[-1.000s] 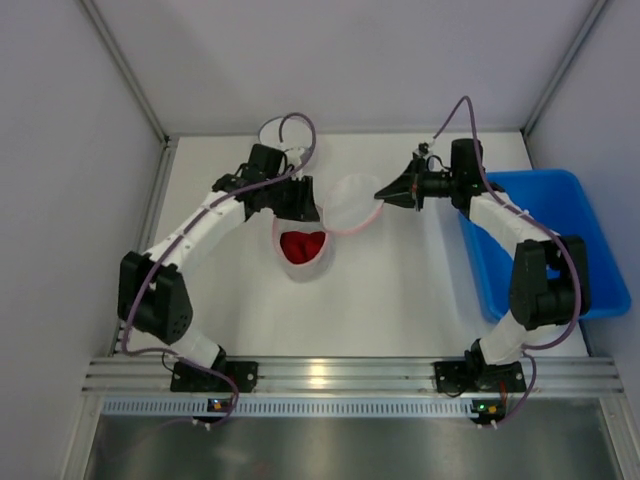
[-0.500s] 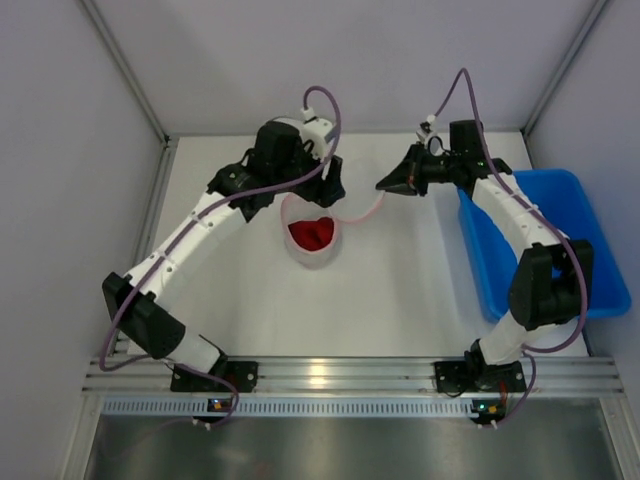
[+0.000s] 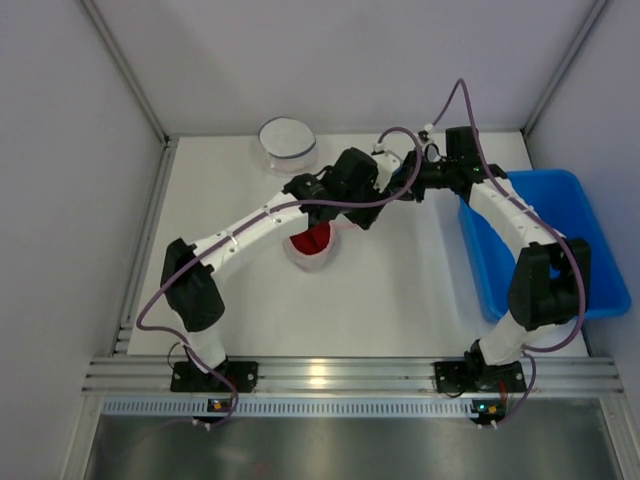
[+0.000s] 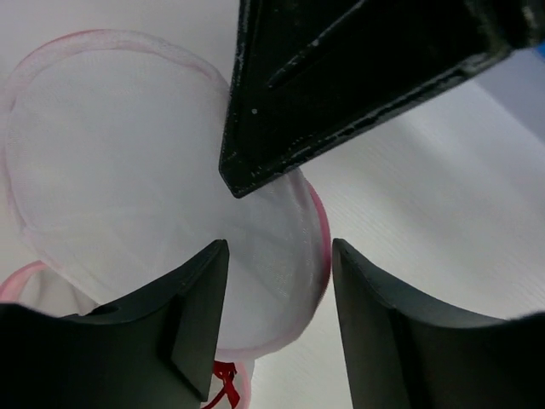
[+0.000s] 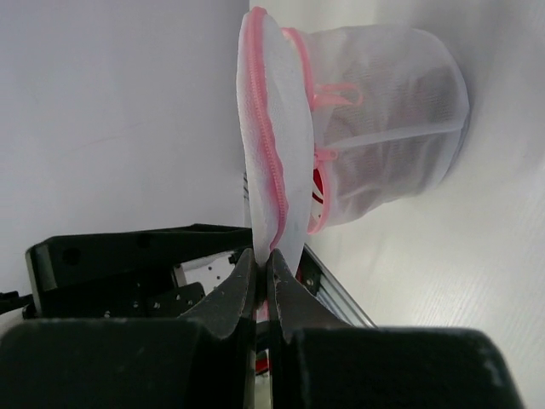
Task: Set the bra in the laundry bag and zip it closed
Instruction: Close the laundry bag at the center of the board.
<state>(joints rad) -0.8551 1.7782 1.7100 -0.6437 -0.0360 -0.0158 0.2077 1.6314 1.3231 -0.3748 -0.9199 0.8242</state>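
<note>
The white mesh laundry bag (image 3: 308, 258) with pink trim stands at mid-table, the red bra (image 3: 311, 240) inside it. In the right wrist view the bag (image 5: 387, 128) is a cylinder with its round lid flap (image 5: 268, 145) lifted, and a bit of the bra (image 5: 318, 181) shows. My right gripper (image 5: 262, 256) is shut on the flap's pink zipper edge. My left gripper (image 4: 279, 256) is open, its fingers on either side of the flap's rim (image 4: 317, 247), close under the right gripper's black fingers (image 4: 341, 77). In the top view the left gripper (image 3: 382, 195) meets the right gripper (image 3: 405, 186).
A blue bin (image 3: 560, 215) stands at the right edge beside the right arm. A round white mesh disc (image 3: 287, 146) lies at the back of the table. Grey walls close in the back and both sides.
My left arm swung from behind the bag across to the right gripper, uncovering the round disc at the back. Its jaws stand wider than a second ago. The right gripper kept its hold.
</note>
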